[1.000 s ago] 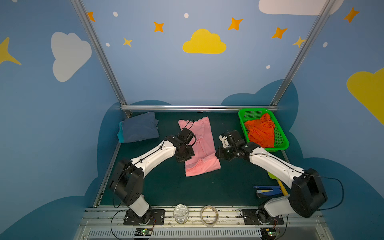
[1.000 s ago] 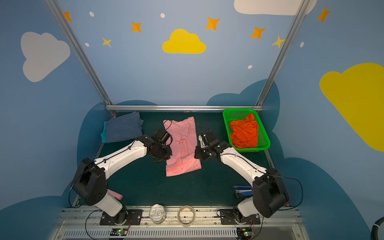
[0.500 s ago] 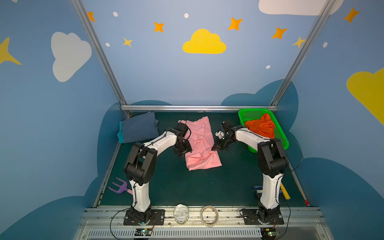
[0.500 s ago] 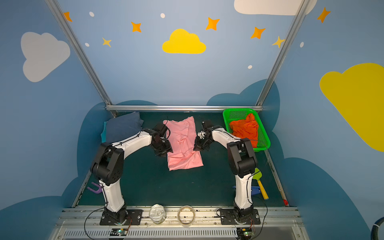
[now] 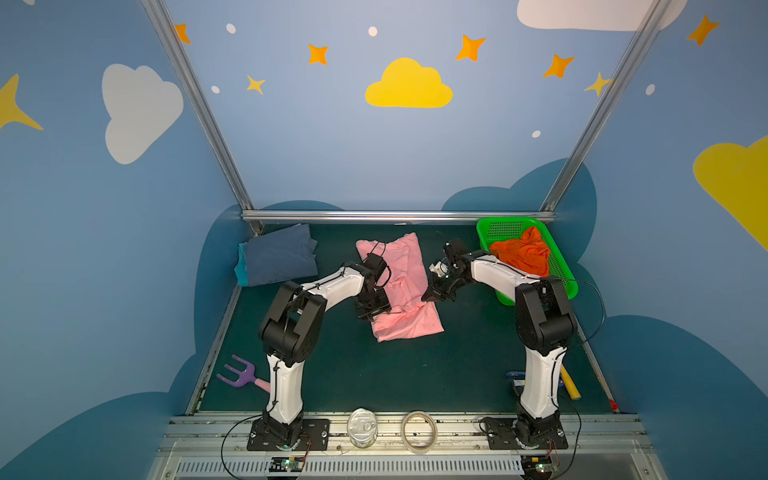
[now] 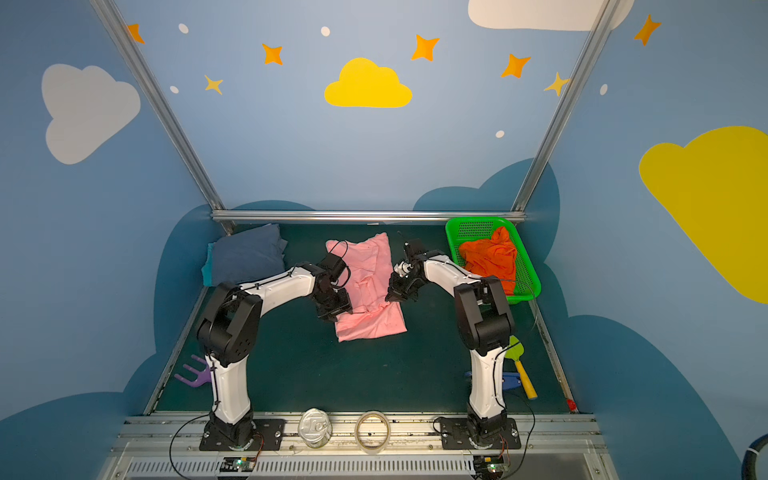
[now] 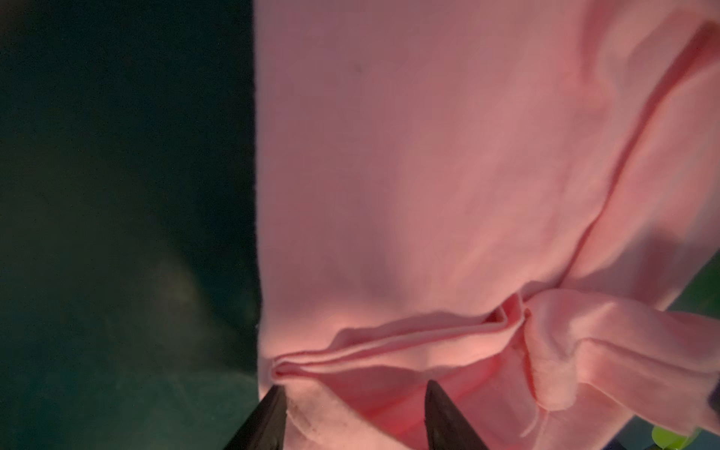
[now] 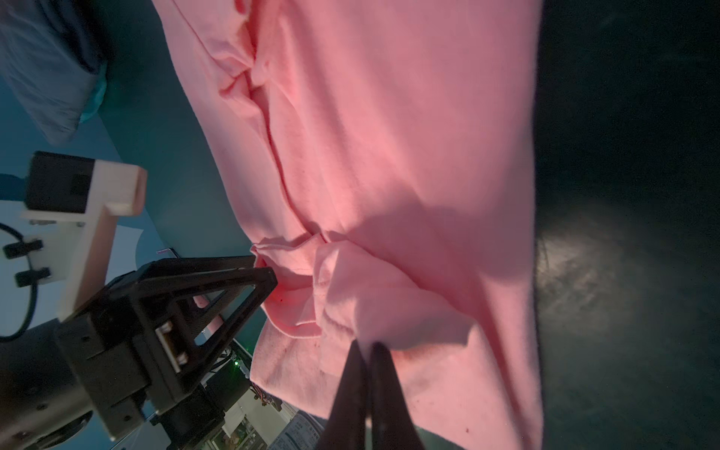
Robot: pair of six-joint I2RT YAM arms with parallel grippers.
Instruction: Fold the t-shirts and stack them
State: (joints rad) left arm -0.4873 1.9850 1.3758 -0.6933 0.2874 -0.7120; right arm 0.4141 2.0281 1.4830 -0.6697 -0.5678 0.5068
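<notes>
The pink t-shirt [image 5: 399, 286] [image 6: 370, 286] lies lengthwise mid-table in both top views, its near part doubled over into a creased fold. At its left edge my left gripper [image 5: 372, 311] [image 7: 354, 389] stands open, its tips just over the layered hem with nothing pinched. At the right edge my right gripper [image 5: 432, 296] [image 8: 367, 346] is shut on a raised pinch of the pink t-shirt [image 8: 389, 175]. A folded slate blue t-shirt [image 5: 278, 257] rests on a teal one [image 5: 242, 268] at the back left. The orange t-shirt [image 5: 521, 254] sits crumpled in the basket.
A green mesh basket [image 5: 505, 224] stands at the back right. A purple toy fork [image 5: 237, 374] lies front left, and a yellow-handled tool [image 5: 568, 386] front right by the right arm's base. A can [image 5: 362, 428] and a tape ring [image 5: 419, 430] sit on the front rail.
The left gripper has opened and let go of the pink t-shirt's left edge. Both arms have moved down, and the shirt's near end now lies a little farther back.
</notes>
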